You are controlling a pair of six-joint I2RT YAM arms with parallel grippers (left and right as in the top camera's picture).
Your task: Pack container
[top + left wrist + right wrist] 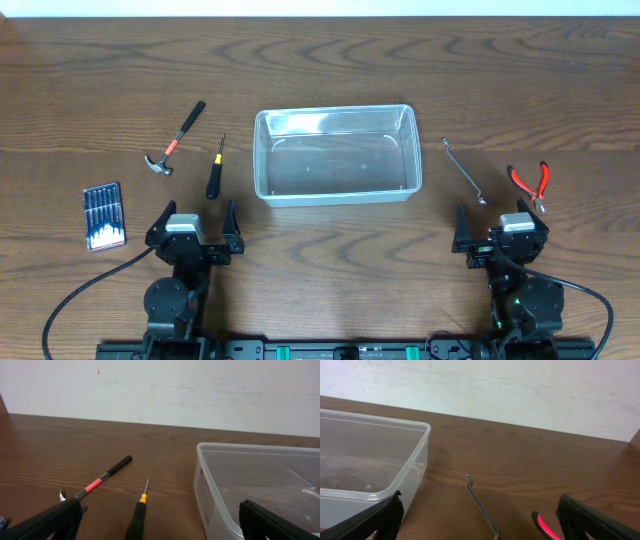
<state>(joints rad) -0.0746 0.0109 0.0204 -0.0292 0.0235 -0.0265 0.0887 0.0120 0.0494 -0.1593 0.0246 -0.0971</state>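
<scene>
The clear plastic container (337,155) stands in the middle of the table with nothing in it; it also shows in the left wrist view (260,485) and the right wrist view (367,455). A small hammer (174,140) and a black-handled screwdriver (215,170) lie to its left. A thin bent metal rod (464,172) and red-handled pliers (530,185) lie to its right. My left gripper (195,228) is open near the front, below the screwdriver (137,515). My right gripper (500,232) is open, below the rod (481,505) and pliers (545,527).
A flat blue case of precision screwdrivers (104,216) lies at the far left front. The hammer (97,481) shows in the left wrist view. A pale wall stands behind the table's far edge.
</scene>
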